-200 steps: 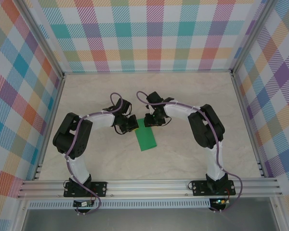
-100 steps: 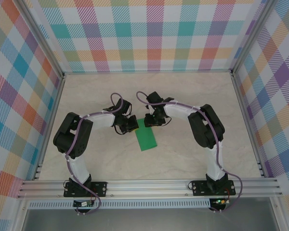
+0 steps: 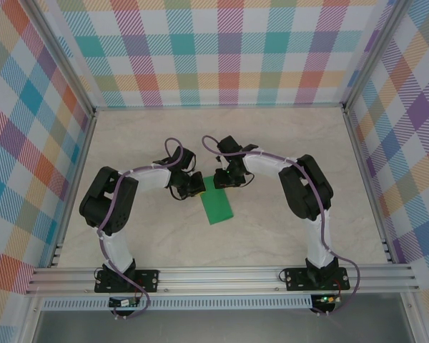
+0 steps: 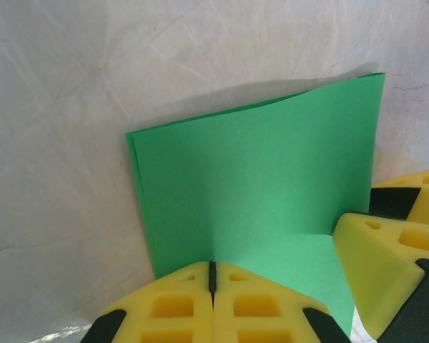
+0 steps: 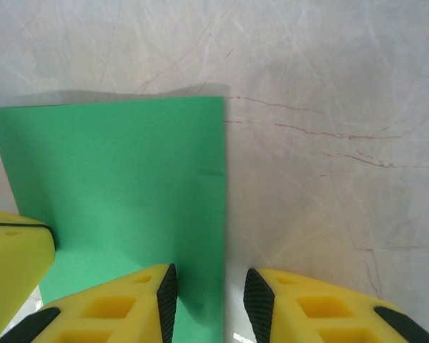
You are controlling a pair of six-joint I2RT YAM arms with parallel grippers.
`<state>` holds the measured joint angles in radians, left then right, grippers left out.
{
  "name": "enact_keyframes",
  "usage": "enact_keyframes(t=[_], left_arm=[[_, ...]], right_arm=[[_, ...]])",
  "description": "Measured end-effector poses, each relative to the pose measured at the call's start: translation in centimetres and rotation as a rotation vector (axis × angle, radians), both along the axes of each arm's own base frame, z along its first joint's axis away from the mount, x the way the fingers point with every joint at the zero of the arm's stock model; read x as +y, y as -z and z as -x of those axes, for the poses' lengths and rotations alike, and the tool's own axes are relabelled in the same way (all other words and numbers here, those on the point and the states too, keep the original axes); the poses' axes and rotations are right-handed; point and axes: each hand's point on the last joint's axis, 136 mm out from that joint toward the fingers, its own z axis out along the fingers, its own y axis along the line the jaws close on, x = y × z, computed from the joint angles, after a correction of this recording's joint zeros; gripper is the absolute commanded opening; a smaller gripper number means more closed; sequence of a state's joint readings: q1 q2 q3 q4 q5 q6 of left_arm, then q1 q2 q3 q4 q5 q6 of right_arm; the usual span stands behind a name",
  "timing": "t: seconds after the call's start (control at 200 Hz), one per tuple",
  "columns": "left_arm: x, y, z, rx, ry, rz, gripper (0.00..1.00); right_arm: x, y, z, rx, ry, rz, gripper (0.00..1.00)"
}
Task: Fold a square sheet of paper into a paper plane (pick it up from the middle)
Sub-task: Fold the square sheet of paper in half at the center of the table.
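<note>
**A:** Where do we have the square sheet of paper (image 3: 217, 204)?

**B:** Flat on the table (image 3: 286, 143), doubled into a narrow rectangle. Its far short end lies between our two claws. Its long axis runs away from them toward our own bases, a little slanted.

**A:** And the left claw (image 4: 211, 275)?

**B:** Pressed together, no gap between the pads, tips down on the paper close to that end. The green spreads ahead of it and off to its right. Whether a layer is nipped or only pinned under the tips, we cannot tell.

**A:** The right claw (image 5: 207, 289)?

**B:** Spread partway, holding nothing. One long edge of the paper runs straight ahead out of its gap. Its left finger hangs over green and its right finger over bare table, so the sheet lies ahead and to the left of that claw.

**A:** Which arm is nearer?

**B:** Both are at the sheet, close enough that each wrist view catches a finger of the other claw. We judge the left to be the anchor, since it is on the paper. The right looks placed to work the edge.

**A:** What does the coming move turn on?

**B:** That edge under the right claw's gap. To lift or turn a corner, we think the right must reach leftward over it while the left pins the end. A slip there would skew the crease.
</note>
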<state>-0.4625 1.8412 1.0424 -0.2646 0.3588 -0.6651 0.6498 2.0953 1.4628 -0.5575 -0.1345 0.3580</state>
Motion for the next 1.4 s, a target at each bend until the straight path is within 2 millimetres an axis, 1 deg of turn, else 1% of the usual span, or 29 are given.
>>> enact_keyframes(t=[0.23, 0.316, 0.396, 0.446, 0.501, 0.566, 0.611, 0.651, 0.721, 0.791, 0.876, 0.937, 1.037, 1.192, 1.292, 1.402], left_arm=[[0.1, 0.2, 0.1, 0.003, 0.017, -0.012, 0.0], [0.1, 0.2, 0.2, 0.002, 0.023, -0.014, 0.0], [0.1, 0.3, 0.2, 0.002, 0.027, -0.015, 0.0], [0.1, 0.3, 0.2, 0.001, 0.029, -0.016, 0.0], [0.1, 0.3, 0.2, 0.0, 0.029, -0.016, 0.0], [0.1, 0.3, 0.2, 0.001, 0.029, -0.017, 0.0], [0.1, 0.3, 0.2, 0.001, 0.03, -0.017, 0.0], [0.1, 0.4, 0.2, 0.002, 0.029, -0.018, 0.0], [0.1, 0.4, 0.2, 0.002, 0.029, -0.018, 0.0], [0.1, 0.4, 0.2, 0.001, 0.028, -0.019, 0.0], [0.2, 0.4, 0.2, 0.002, 0.028, -0.02, 0.0], [0.2, 0.5, 0.2, 0.003, 0.028, -0.021, 0.0], [0.2, 0.5, 0.2, 0.006, 0.028, -0.021, 0.0], [0.2, 0.5, 0.2, 0.007, 0.028, -0.023, 0.0], [0.3, 0.6, 0.2, 0.011, 0.025, -0.029, 0.0], [0.4, 0.6, 0.2, 0.019, 0.022, -0.041, 0.0]], right_arm=[[0.5, -1.0, 0.3, 0.003, 0.021, -0.038, 0.49], [0.1, -1.4, 0.8, 0.014, 0.042, -0.043, 0.5], [-0.7, -2.9, 1.2, 0.011, 0.075, -0.056, 0.5], [-1.0, -4.5, 1.2, -0.009, 0.095, -0.08, 0.49], [-1.2, -6.5, 1.1, -0.033, 0.112, -0.118, 0.44], [-0.7, -8.7, 1.0, -0.049, 0.11, -0.19, 0.33], [-0.1, -9.6, 0.8, -0.044, 0.114, -0.242, 0.24], [0.6, -9.8, 0.7, -0.029, 0.113, -0.277, 0.18], [1.7, -9.0, 0.9, 0.014, 0.1, -0.315, 0.11], [2.3, -7.0, 1.3, 0.077, 0.098, -0.319, 0.06], [2.6, -4.6, 1.8, 0.151, 0.1, -0.309, 0.04], [2.7, -3.5, 2.2, 0.186, 0.097, -0.304, 0.03], [3.0, -2.8, 2.3, 0.216, 0.092, -0.304, 0.02], [3.2, -2.3, 2.1, 0.221, 0.079, -0.301, 0.01], [2.9, -1.6, 2.2, 0.23, 0.079, -0.288, 0.0], [1.9, -0.5, 2.6, 0.238, 0.082, -0.268, 0.0]])
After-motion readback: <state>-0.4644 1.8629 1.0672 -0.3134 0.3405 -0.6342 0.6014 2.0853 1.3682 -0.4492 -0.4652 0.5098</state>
